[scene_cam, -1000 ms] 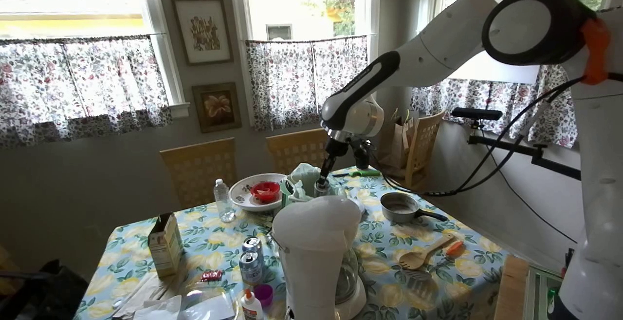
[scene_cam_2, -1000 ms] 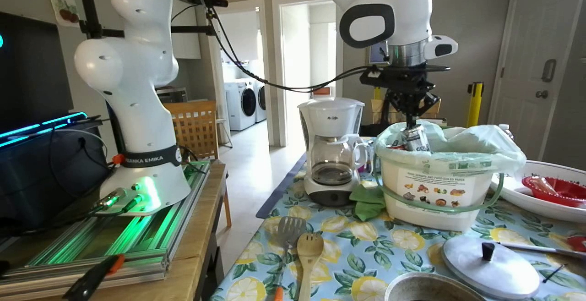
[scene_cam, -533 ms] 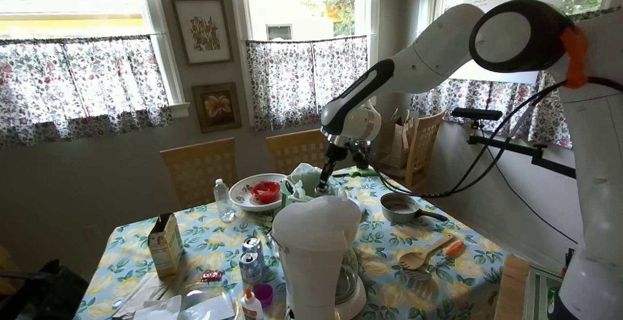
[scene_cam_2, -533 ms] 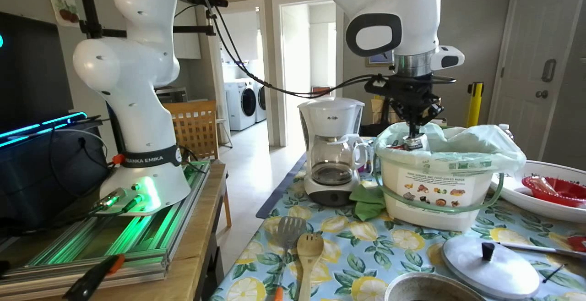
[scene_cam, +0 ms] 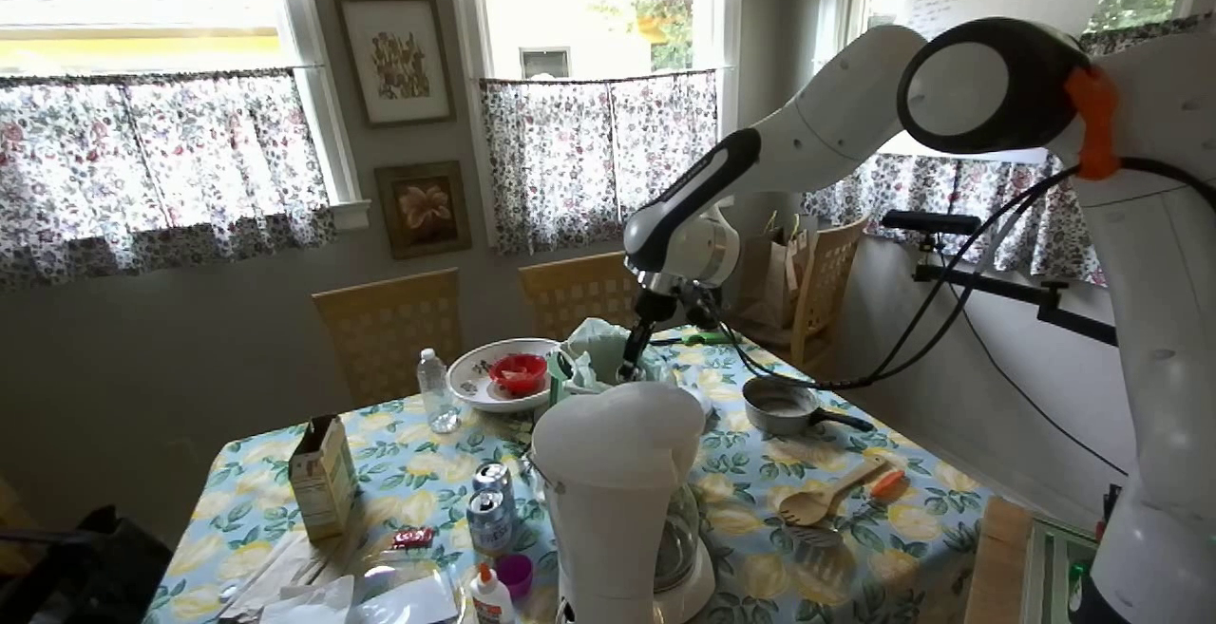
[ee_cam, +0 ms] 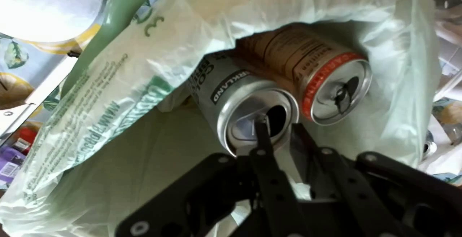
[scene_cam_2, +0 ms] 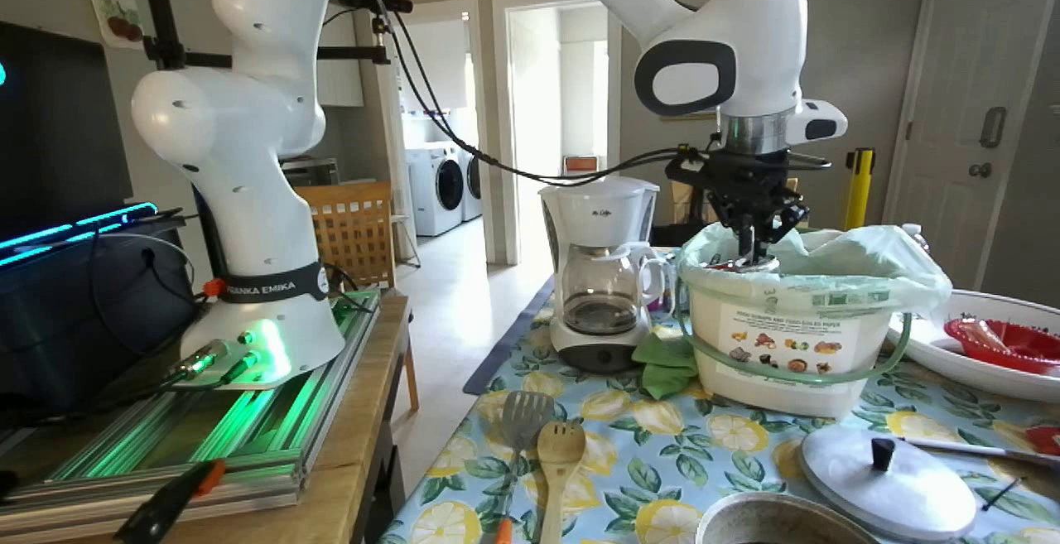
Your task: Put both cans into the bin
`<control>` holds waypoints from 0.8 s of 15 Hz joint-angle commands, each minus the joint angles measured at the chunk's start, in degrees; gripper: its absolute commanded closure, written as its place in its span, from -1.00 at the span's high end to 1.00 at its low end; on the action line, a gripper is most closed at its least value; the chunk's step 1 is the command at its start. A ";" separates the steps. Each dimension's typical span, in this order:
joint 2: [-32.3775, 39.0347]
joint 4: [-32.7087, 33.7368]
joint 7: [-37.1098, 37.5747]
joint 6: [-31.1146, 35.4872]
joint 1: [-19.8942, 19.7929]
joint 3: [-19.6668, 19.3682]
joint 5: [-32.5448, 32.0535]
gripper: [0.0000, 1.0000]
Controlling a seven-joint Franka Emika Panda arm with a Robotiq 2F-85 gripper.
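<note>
The bin (scene_cam_2: pixel 787 345) is a pale tub lined with a light-green bag, with a green handle. The bag also shows in an exterior view (scene_cam: pixel 594 344) and fills the wrist view (ee_cam: pixel 151 67). A silver Kirkland can (ee_cam: pixel 245 107) leans inside, lid up. A can with a red band (ee_cam: pixel 319 82) lies tilted beside it. My gripper (ee_cam: pixel 279 124) is down at the silver can's lid. Its fingers are apart: one over the lid, one just outside the rim. The cans' lower ends are hidden. Two silver-blue cans (scene_cam: pixel 489 521) (scene_cam: pixel 493 480) stand on the table.
A white coffee maker (scene_cam_2: pixel 600 271) stands close to the bin. A white bowl (scene_cam_2: pixel 952 362) with a red dish is on the bin's other side. A pot (scene_cam: pixel 779 406), a metal lid (scene_cam_2: pixel 890 482), a plastic bottle (scene_cam: pixel 437 391) and a carton (scene_cam: pixel 323 477) are around.
The gripper has moved down into the bin's mouth with the silver can, which has sunk below the bag's edge. The fingers now stand apart. The silver-blue cans have not moved.
</note>
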 commanded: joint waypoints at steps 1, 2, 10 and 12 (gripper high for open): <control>1.06 1.73 1.11 -0.80 -0.86 0.86 -1.15 0.07; 0.88 1.60 0.93 -0.79 -0.93 0.95 -1.00 0.23; -3.77 -1.95 -0.52 0.90 -1.25 1.73 0.51 1.00; -5.49 -2.84 0.89 0.22 -0.92 1.33 0.43 1.00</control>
